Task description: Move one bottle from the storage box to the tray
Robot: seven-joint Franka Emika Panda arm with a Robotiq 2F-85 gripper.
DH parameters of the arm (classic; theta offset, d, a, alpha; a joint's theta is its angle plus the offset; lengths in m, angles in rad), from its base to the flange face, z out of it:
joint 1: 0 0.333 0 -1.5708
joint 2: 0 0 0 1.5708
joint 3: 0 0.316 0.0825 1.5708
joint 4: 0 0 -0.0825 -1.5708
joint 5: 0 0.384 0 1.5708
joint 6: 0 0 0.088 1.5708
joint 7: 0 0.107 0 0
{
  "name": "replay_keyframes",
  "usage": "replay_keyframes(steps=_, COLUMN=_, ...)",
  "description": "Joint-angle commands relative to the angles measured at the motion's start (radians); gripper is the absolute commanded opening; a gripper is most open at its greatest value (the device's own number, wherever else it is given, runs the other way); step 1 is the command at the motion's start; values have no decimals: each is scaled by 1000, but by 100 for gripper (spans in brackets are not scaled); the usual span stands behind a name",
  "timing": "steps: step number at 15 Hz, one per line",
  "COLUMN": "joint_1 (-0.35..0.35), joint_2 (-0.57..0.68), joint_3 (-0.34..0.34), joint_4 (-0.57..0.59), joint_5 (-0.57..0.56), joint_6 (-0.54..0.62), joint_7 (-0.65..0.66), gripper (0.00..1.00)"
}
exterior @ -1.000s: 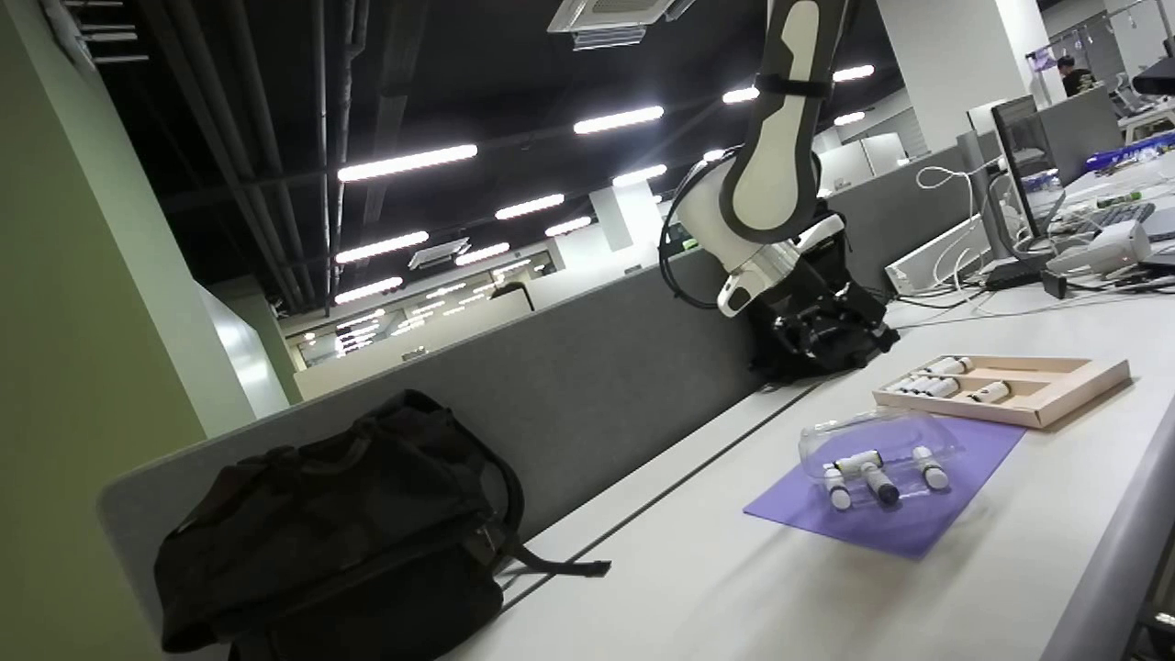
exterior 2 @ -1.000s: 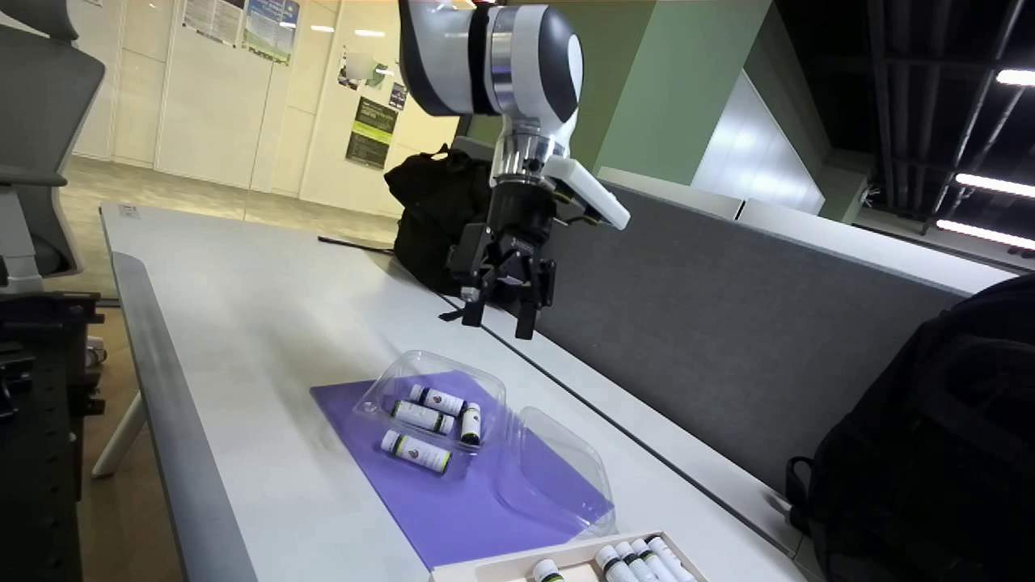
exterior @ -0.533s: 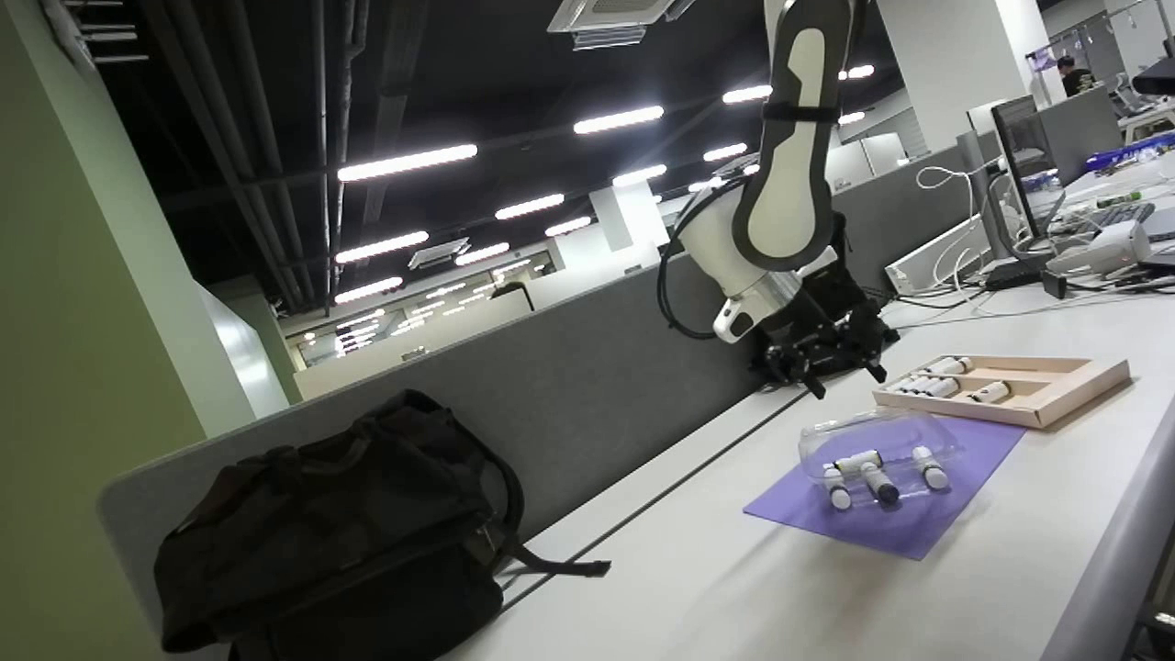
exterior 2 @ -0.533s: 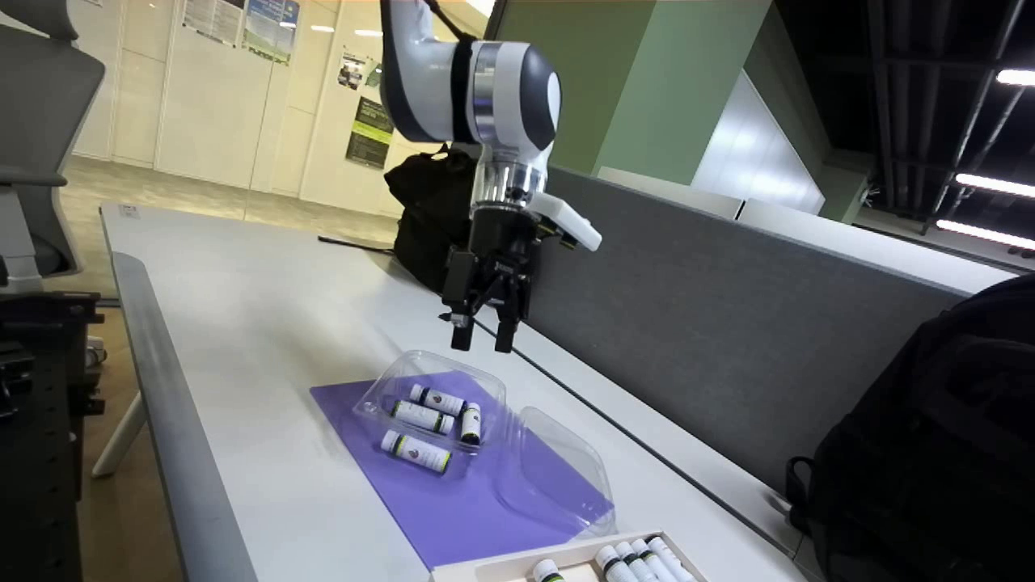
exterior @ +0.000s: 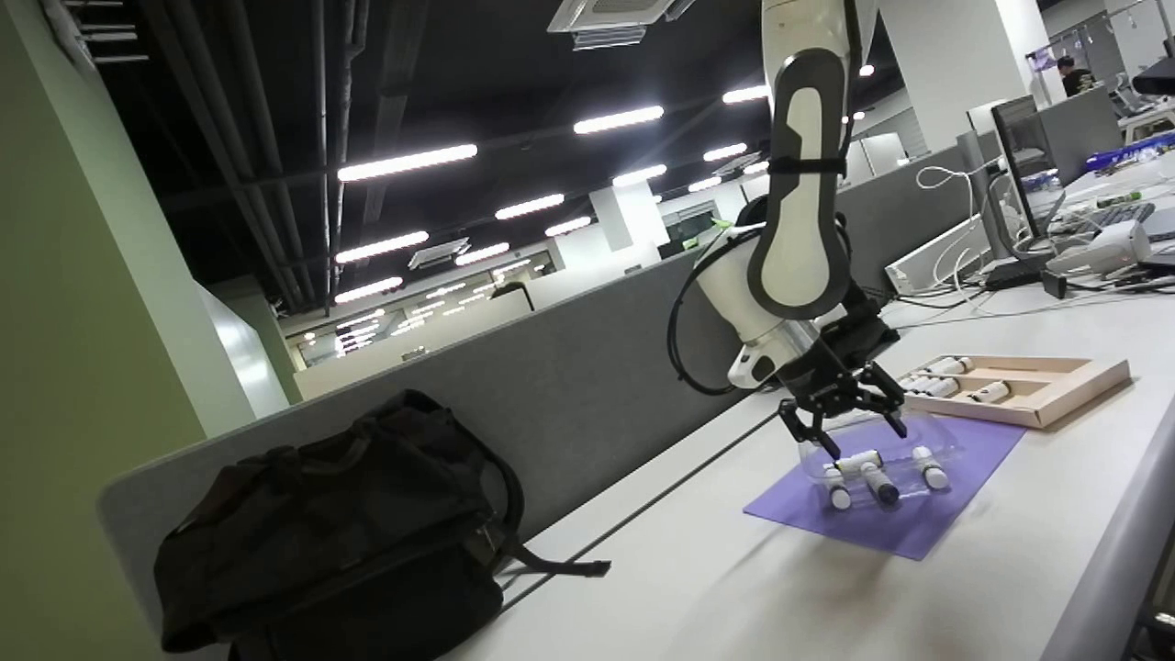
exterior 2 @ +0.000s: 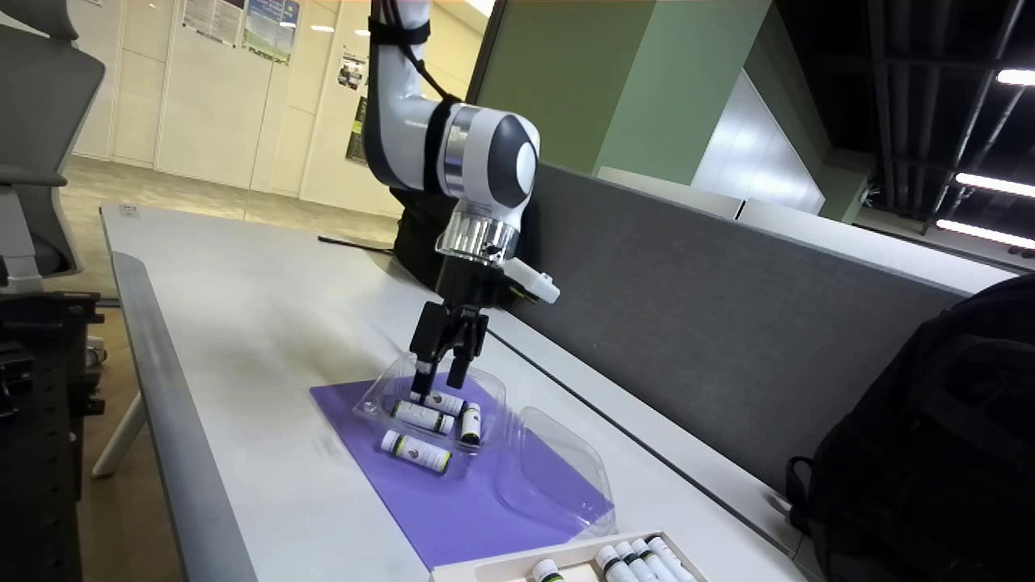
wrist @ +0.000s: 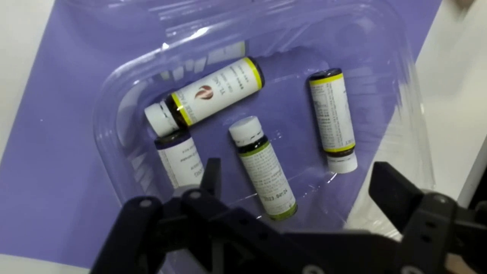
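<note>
Since the frame half a second before, I had brought my gripper (wrist: 298,177) down: in both exterior views it had shown higher and nearer the edge of the worktop (exterior: 698,569) along the grey partition (exterior: 597,395), and now it hung over the storage box (wrist: 412,114). The box had stayed put, and so had the tray (exterior: 1079,390).

The jaws stood wide apart with nothing gripped — the wrist view gave me a broad gap between the fingers. One finger hid an end of the purple-banded bottle (wrist: 180,160); whether it touched, I couldn't tell.

Below that gap the green-banded bottle (wrist: 268,175) lay on its side; the yellow-banded bottle (wrist: 333,118) and the emblem-marked bottle (wrist: 217,91) lay farther from the fingertips, all four inside the box. The box sat on the purple sheet (exterior: 789,509), between the partition edge and the front edge. Just beside the sheet lay the tray — farther than the box from the worktop corner (exterior 2: 121,222) I could see in an exterior view.
</note>
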Motion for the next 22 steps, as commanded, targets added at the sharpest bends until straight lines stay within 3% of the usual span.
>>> replay_keyframes(steps=1, joint_1=-13, joint_2=41, joint_3=16, joint_4=25, joint_5=25, joint_6=2, joint_7=-58, gripper=100)
replay_keyframes(steps=13, joint_1=-1, joint_2=104, joint_3=-20, joint_4=21, joint_5=13, joint_6=65, joint_7=-39, gripper=100)
replay_keyframes(steps=14, joint_1=-7, joint_2=109, joint_3=-18, joint_4=21, joint_5=17, joint_6=71, joint_7=-44, gripper=75)
replay_keyframes(steps=16, joint_1=-8, joint_2=109, joint_3=-22, joint_4=22, joint_5=26, joint_6=73, joint_7=-32, gripper=68)
replay_keyframes(steps=22, joint_1=-14, joint_2=98, joint_3=-27, joint_4=18, joint_5=46, joint_6=86, joint_7=-26, gripper=25)
